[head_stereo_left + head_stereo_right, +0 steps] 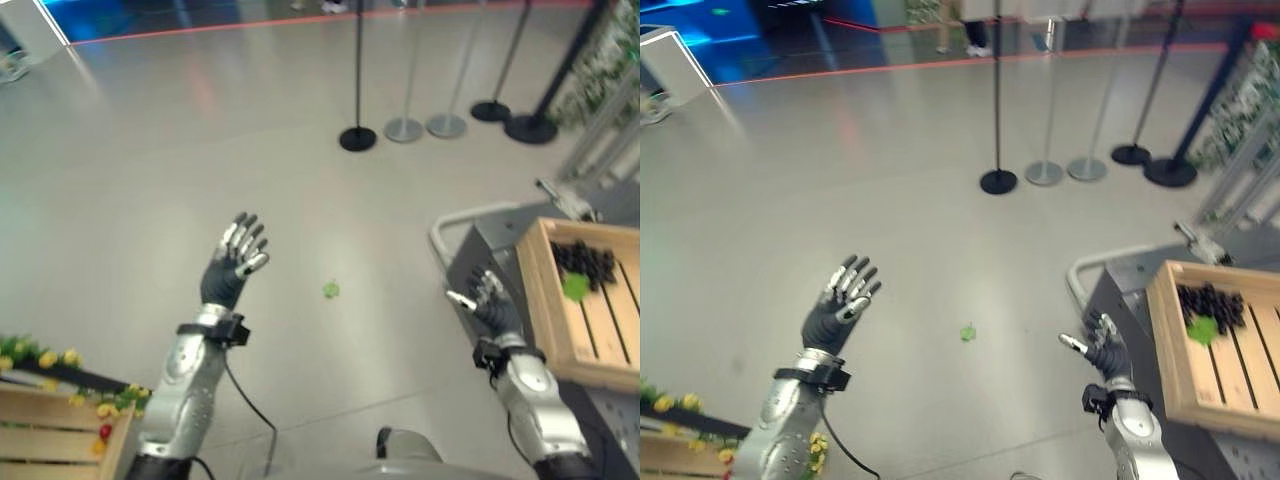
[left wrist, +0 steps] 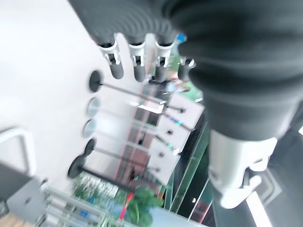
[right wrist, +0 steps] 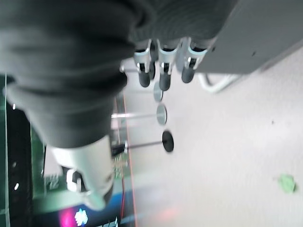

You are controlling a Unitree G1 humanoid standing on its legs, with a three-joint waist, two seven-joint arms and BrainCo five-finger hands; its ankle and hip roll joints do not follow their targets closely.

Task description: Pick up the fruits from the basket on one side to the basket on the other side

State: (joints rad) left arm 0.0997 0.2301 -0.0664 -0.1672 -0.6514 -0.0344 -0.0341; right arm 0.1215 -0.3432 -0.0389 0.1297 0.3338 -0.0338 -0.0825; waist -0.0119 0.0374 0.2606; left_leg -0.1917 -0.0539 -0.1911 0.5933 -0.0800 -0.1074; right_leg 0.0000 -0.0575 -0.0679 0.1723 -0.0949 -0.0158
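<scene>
A wooden crate (image 1: 537, 292) stands on a grey stand at the right, holding a dark bunch of grapes (image 1: 588, 262) with a green leaf on it. At the lower left is a second wooden crate (image 1: 40, 396) with yellow flowers (image 1: 105, 409) and a small red fruit (image 1: 105, 431) along its rim. My left hand (image 1: 225, 277) is raised over the bare floor, fingers (image 2: 137, 59) spread straight, holding nothing. My right hand (image 1: 495, 310) hovers just left of the right crate, its fingers (image 3: 163, 71) relaxed and empty.
A small green leaf (image 1: 331, 290) lies on the floor between my hands. Barrier posts with round bases (image 1: 357, 138) (image 1: 404, 129) (image 1: 530, 128) stand at the back. A grey metal frame (image 1: 480, 245) carries the right crate. A person's legs (image 1: 975, 40) show far back.
</scene>
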